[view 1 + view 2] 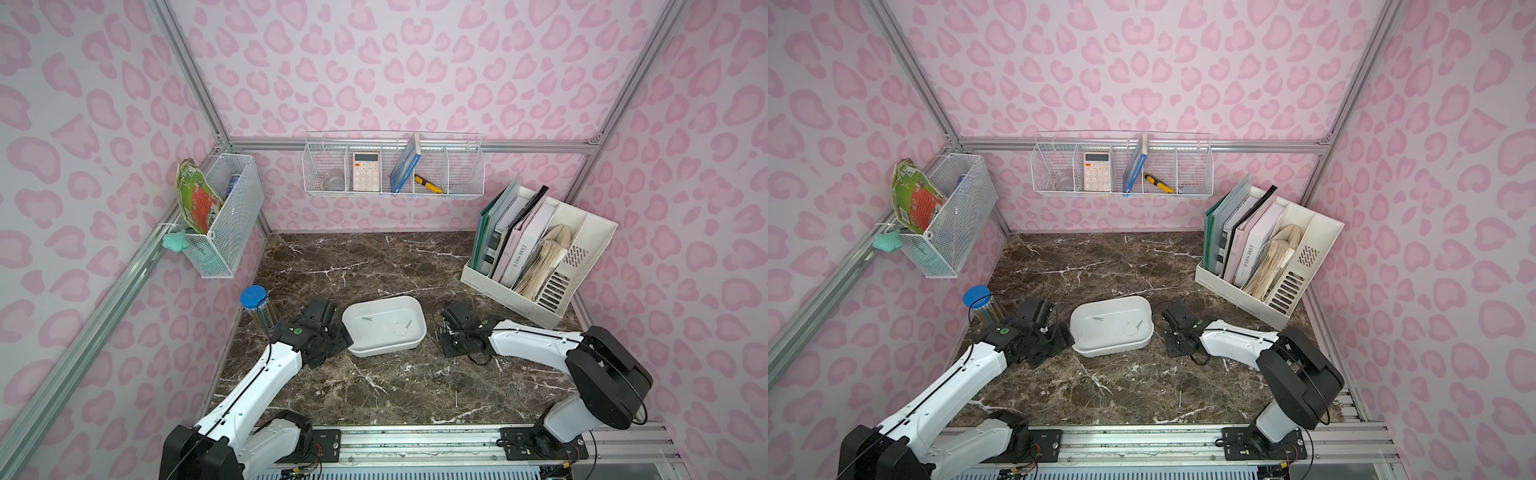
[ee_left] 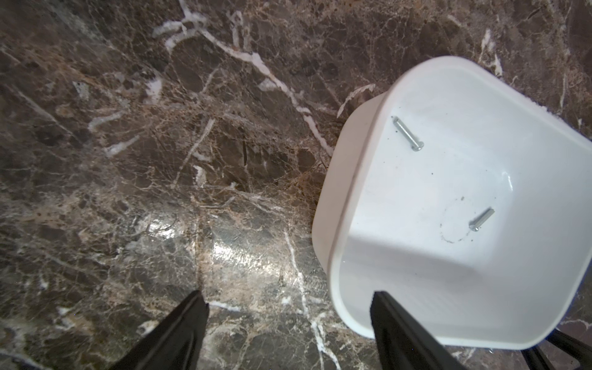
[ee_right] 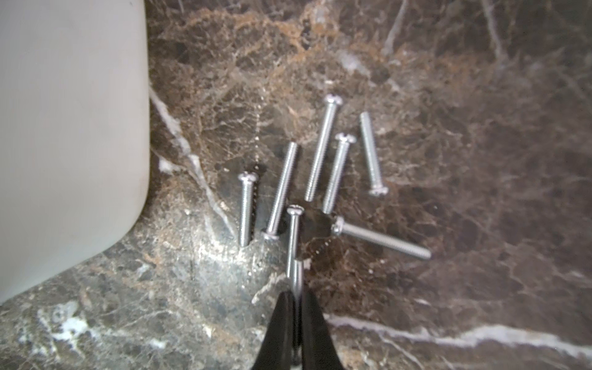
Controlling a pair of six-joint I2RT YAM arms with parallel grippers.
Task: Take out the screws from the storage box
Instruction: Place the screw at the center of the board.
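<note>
1. In a top view the white tray (image 1: pixel 386 350) sits mid-table on the marble table (image 1: pixel 374 257). Two screws (image 2: pixel 408 134) lie flat on its floor, one toward 10 o'clock of the tray's middle and one toward 3 o'clock, well apart.
2. Seven more lie loose on the table just beside the tray at its 3 o'clock side, several touching.
3. The right gripper (image 3: pixel 298 288) hangs over that group. Its jaws are nearly together, with the threaded end of a screw (image 3: pixel 293 237) pinched between the tips.
4. The left gripper (image 2: pixel 288 294) is at the tray's 9 o'clock. Its jaws stand wide apart and grip nothing. One fingertip is over the tray's corner, the other over the table outside.
5. Handling, as a judgement: each piece is light, stiff and smooth, so it should roll or squirt out of a loose pinch. Mid-shank, across the thread, looks the safest hold.
6. The tray floor looks glossy and gives little purchase; the fingertips would need to come down flat on both sides of the shank.
7. The tray itself seems light and likely to slide, so bracing its rim would help.
</note>
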